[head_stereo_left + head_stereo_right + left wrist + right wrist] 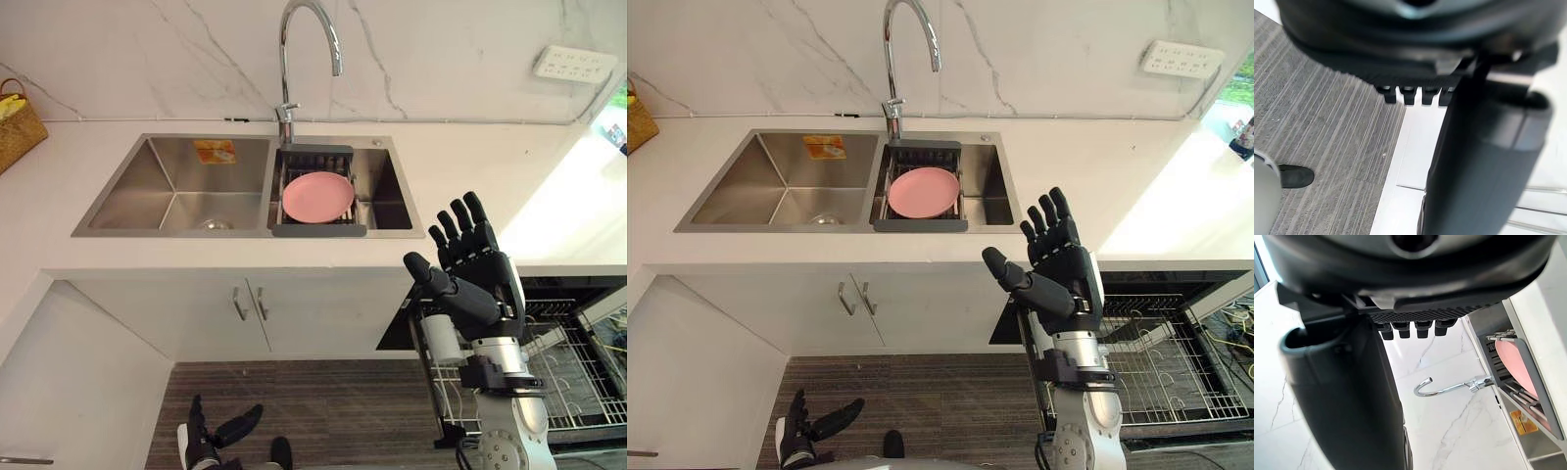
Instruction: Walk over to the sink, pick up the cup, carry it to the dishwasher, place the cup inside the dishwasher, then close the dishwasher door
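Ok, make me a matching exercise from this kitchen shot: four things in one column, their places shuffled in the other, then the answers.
1. pink plate
2. wicker basket
3. wall socket
4. right hand

A. left end of the counter
B. raised, fingers straight, above the open dishwasher
C. on the dark rack in the sink
D. high on the marble wall, right side

Pairs: 1-C, 2-A, 3-D, 4-B.

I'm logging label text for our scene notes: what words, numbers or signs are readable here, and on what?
No text is legible.
The orange sticker on the back wall of the sink, left basin: its print is too small to read.
The wall socket: no readable marking.
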Tool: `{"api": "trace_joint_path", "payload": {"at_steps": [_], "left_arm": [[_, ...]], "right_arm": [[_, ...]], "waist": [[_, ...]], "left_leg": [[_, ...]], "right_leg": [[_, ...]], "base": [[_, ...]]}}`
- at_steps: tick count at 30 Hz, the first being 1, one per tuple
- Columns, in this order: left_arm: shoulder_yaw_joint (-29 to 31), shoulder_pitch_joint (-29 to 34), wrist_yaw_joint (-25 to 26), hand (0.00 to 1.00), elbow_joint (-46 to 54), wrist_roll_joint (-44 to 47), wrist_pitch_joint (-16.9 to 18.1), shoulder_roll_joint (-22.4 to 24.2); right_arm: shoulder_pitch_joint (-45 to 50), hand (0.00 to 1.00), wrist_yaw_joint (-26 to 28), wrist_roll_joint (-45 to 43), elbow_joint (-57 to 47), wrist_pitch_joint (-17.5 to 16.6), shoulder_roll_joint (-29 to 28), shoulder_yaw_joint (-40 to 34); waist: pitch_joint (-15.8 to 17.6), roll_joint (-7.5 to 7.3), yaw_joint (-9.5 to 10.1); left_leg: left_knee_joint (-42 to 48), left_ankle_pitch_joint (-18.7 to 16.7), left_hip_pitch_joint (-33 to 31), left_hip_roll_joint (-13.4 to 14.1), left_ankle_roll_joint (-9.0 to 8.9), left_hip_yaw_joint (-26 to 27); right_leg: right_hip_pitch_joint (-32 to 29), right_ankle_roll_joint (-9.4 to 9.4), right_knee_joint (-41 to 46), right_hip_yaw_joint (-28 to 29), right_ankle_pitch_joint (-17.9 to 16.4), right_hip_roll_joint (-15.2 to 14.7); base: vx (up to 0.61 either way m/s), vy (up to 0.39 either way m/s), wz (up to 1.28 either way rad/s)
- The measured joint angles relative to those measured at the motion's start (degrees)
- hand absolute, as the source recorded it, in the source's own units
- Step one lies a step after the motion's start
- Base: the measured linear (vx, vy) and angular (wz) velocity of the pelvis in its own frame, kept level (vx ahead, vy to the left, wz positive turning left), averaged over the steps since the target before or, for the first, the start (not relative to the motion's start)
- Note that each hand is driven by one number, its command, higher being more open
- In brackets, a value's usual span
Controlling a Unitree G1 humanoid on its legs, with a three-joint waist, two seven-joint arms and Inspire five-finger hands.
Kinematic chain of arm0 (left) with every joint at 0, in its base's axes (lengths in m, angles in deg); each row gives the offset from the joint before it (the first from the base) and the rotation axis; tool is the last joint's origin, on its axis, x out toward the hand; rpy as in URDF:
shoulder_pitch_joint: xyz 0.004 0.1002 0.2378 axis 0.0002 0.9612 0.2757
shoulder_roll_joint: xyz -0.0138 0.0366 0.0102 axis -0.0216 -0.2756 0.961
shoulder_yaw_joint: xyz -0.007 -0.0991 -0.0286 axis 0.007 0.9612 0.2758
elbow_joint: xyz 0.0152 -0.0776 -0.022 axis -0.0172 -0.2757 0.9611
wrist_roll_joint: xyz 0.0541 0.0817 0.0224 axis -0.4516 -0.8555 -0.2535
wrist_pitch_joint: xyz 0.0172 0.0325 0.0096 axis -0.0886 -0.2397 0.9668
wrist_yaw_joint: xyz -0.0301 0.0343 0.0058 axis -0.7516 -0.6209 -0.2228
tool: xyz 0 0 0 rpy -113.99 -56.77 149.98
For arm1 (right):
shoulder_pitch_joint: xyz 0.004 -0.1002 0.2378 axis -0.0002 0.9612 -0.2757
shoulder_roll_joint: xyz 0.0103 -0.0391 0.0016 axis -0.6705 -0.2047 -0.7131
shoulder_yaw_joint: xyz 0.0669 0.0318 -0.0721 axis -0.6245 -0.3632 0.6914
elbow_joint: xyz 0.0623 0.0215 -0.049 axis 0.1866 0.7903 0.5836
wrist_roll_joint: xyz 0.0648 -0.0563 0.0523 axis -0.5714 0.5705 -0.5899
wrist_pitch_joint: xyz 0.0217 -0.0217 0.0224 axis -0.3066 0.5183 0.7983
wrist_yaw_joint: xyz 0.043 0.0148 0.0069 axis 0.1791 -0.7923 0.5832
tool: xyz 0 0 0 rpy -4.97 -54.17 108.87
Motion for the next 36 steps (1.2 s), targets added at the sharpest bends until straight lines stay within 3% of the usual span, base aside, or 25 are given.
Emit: {"api": "trace_joint_path", "payload": {"at_steps": [6,11,13,18,26,28,30,31,32,34,36], "left_arm": [[0.0,-0.1,-0.2,1.0,0.0,1.0,-1.3,0.0],[4.0,0.2,-8.0,1.0,-2.8,14.8,-3.2,0.1],[5.7,0.2,-8.8,1.0,-3.8,15.9,-3.5,0.2],[8.1,0.4,-8.8,1.0,-6.5,15.9,-3.9,0.3],[9.7,0.4,-4.8,1.0,-6.7,13.4,-6.1,0.4],[10.3,0.2,-5.3,1.0,-6.7,13.5,-6.4,0.5],[10.8,0.0,-5.9,1.0,-6.8,13.6,-6.4,0.5],[10.7,-0.1,-6.4,1.0,-7.0,14.2,-6.4,0.5],[10.6,0.0,-6.5,1.0,-7.3,14.7,-6.5,0.5],[10.6,0.7,-7.2,1.0,-8.1,16.3,-7.7,0.4],[10.8,1.4,-8.2,1.0,-9.1,17.2,-8.6,0.4]], "right_arm": [[0.9,1.0,0.0,0.0,0.0,0.0,-0.5,1.4],[1.8,1.0,-0.3,0.1,0.0,-0.1,-0.6,3.1],[2.4,1.0,-0.6,0.7,0.0,-0.1,-0.7,3.8],[3.1,1.0,-2.4,1.2,0.0,-0.6,-0.7,4.6],[3.2,1.0,-5.6,1.1,0.0,-2.5,-0.8,4.8],[3.2,1.0,-5.8,1.1,0.0,-3.2,-0.8,4.8],[3.0,1.0,-5.8,1.0,0.0,-4.3,-0.9,5.0],[3.0,1.0,-6.0,0.8,0.0,-4.9,-0.8,5.0],[3.1,1.0,-6.1,0.6,0.0,-5.0,-0.9,5.1],[3.0,1.0,-6.3,0.6,-0.2,-5.0,-0.8,5.6],[2.4,1.0,-6.4,0.6,-0.7,-5.0,-0.9,5.7]], "waist": [[-0.8,0.23,0.74],[-1.9,0.72,1.02],[-2.3,0.91,1.08],[-2.9,1.9,1.16],[-2.9,2.18,0.94],[-2.5,2.14,0.97],[-1.2,2.74,1.32],[-0.2,3.53,0.94],[0.8,3.74,1.07],[0.9,3.86,1.73],[1.0,3.85,2.18]], "left_leg": [[0.0,-0.2,0.1,0.5,-0.15,-1.8],[0.0,-0.4,-0.2,0.7,-0.39,-2.0],[0.0,-0.3,-0.5,0.7,-0.53,-2.1],[0.0,0.1,-1.0,0.8,-0.99,-2.0],[0.5,0.6,-1.1,1.1,-1.54,-2.0],[5.0,-1.3,-3.0,1.5,-1.66,-2.2],[17.3,-5.8,-7.8,2.9,-1.43,-2.2],[27.7,-8.1,-12.3,4.5,-1.19,-0.8],[34.6,-8.6,-15.1,6.1,-1.9,0.9],[36.6,-9.9,-15.0,7.6,-2.82,4.5],[35.5,-12.0,-14.7,8.3,-1.94,7.2]], "right_leg": [[0.1,-0.71,1.2,0.8,0.5,0.6],[0.1,-0.98,0.4,1.8,0.6,1.0],[0.3,-0.98,-0.3,1.8,0.6,1.2],[0.6,-1.01,-2.1,2.0,0.6,1.5],[1.1,-1.75,-2.7,2.1,-0.6,1.9],[1.2,-2.0,-2.3,1.8,-1.0,2.2],[1.3,-3.07,-0.6,1.5,-2.8,2.4],[1.6,-3.21,1.1,0.3,-4.1,2.8],[2.7,-3.31,1.8,-0.3,-4.8,3.0],[4.0,-3.16,1.6,-0.6,-5.1,3.0],[4.4,-3.02,1.4,-0.5,-5.5,2.6]], "base": [[0.04,-0.002,0.14],[0.0,0.0,0.0],[0.0,0.0,0.0],[0.0,0.0,0.0],[-0.02,-0.013,0.0],[-0.04,-0.027,0.08],[-0.05,0.01,0.15],[-0.09,0.006,0.39],[-0.09,0.008,0.37],[0.0,0.026,0.15],[0.07,0.069,0.01]]}}
